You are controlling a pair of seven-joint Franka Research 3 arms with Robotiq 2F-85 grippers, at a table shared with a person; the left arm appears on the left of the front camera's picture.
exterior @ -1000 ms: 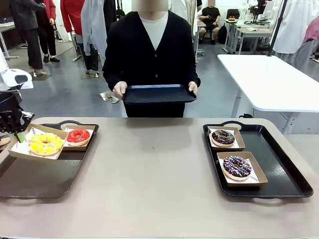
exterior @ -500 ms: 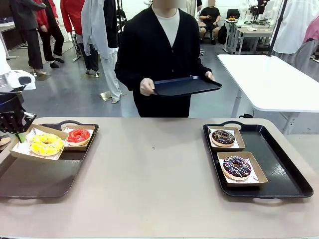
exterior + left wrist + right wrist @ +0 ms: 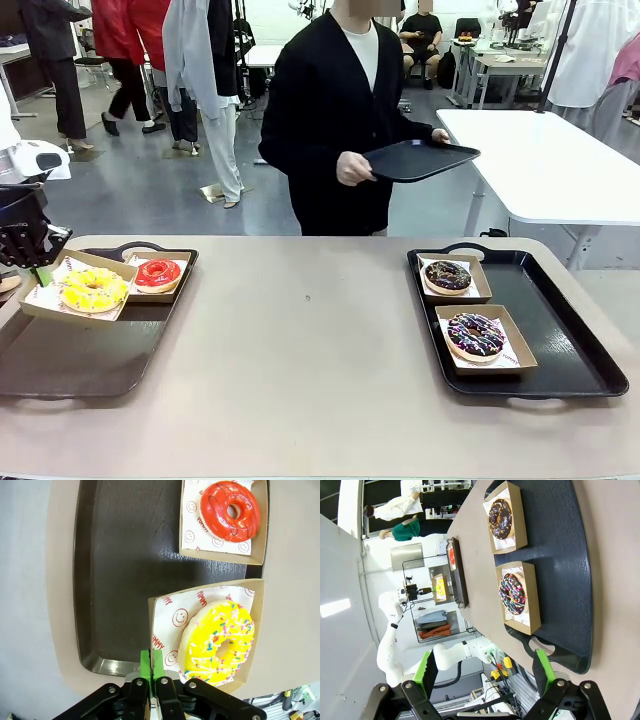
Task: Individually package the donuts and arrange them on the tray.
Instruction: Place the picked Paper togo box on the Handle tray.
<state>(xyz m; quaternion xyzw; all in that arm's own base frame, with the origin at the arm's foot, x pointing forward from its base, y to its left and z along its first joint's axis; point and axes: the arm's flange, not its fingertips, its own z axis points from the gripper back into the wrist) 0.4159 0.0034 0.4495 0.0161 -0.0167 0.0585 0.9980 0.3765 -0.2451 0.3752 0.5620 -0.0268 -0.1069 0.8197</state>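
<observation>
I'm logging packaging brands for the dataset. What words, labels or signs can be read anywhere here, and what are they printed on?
"YUMMY", in red with smiley faces: on the paper liner under the yellow donut, left wrist view.
"YUMMY" with smiley faces, partly hidden: on the paper liner under the red donut.
Print on the liners of the right tray: too small to read.

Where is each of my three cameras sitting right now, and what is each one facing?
Front: between the arms, facing across the table at the person carrying a black tray; left gripper at picture left.
Left wrist: above the left tray, looking down; shut fingers pinch the yellow donut's box.
Right wrist: rolled sideways, looking down over the right tray past its open gripper.
Shared: front and left wrist both show the red donut.
</observation>
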